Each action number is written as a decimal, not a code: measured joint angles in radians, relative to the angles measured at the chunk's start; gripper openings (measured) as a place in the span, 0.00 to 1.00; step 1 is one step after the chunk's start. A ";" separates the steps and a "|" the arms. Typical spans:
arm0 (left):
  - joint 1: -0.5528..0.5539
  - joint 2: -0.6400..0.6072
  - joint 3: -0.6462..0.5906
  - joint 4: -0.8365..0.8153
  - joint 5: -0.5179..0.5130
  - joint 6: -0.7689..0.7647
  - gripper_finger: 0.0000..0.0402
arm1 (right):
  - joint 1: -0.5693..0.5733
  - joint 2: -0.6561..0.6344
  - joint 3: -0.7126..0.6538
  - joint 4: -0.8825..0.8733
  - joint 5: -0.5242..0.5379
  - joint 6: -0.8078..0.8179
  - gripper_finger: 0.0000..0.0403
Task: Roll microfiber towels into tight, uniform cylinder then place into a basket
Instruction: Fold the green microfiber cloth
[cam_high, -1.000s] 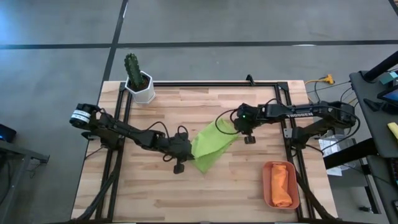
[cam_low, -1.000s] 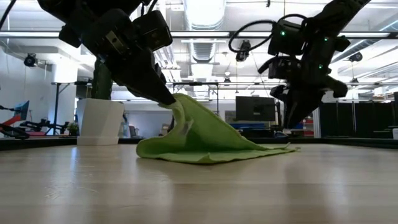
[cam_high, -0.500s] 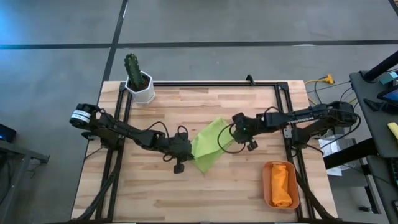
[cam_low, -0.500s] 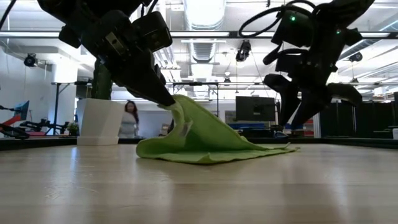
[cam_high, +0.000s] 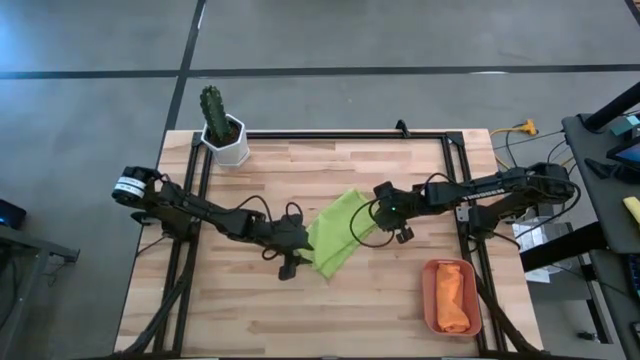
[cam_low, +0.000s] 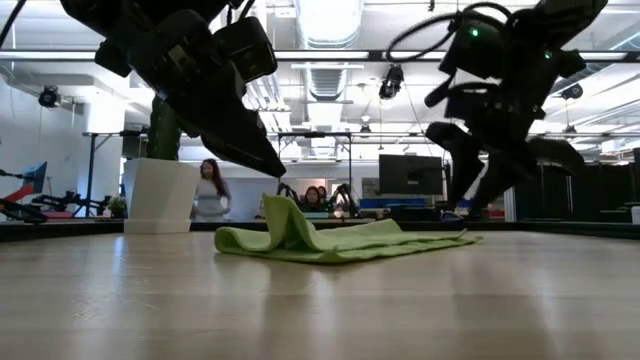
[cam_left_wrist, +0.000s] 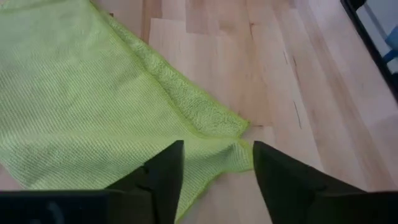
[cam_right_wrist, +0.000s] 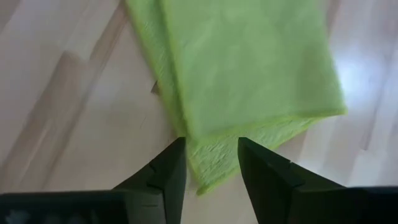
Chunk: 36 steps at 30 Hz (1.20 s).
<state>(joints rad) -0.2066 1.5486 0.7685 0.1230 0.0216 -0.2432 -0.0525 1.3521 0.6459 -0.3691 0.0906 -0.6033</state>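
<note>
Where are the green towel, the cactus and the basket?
Green towel (cam_high: 335, 238), high view, middle of the cloth.
Cactus (cam_high: 212, 104), high view, its green stem.
Basket (cam_high: 431, 296), high view, its left rim.

The lime green towel (cam_high: 336, 240) lies loosely folded near the middle of the table, flat along its right part and humped in a soft fold (cam_low: 281, 222) at its left end. The orange towel (cam_high: 453, 298) sits bunched inside the terracotta basket (cam_high: 430, 310), at the table's near right corner.
</note>
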 joint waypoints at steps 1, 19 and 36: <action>0.000 0.000 0.000 0.000 0.000 -0.018 0.45 | 0.000 0.000 -0.010 -0.001 0.000 -0.017 0.35; -0.074 0.000 -0.009 0.000 0.005 -0.055 0.49 | 0.003 0.000 -0.107 0.141 0.016 -0.143 0.21; -0.086 0.000 -0.041 0.001 -0.009 -0.061 0.49 | 0.005 0.000 -0.146 0.221 0.008 -0.191 0.27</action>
<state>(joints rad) -0.2928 1.5490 0.7270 0.1241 0.0127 -0.3040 -0.0479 1.3519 0.5003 -0.1479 0.0986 -0.7946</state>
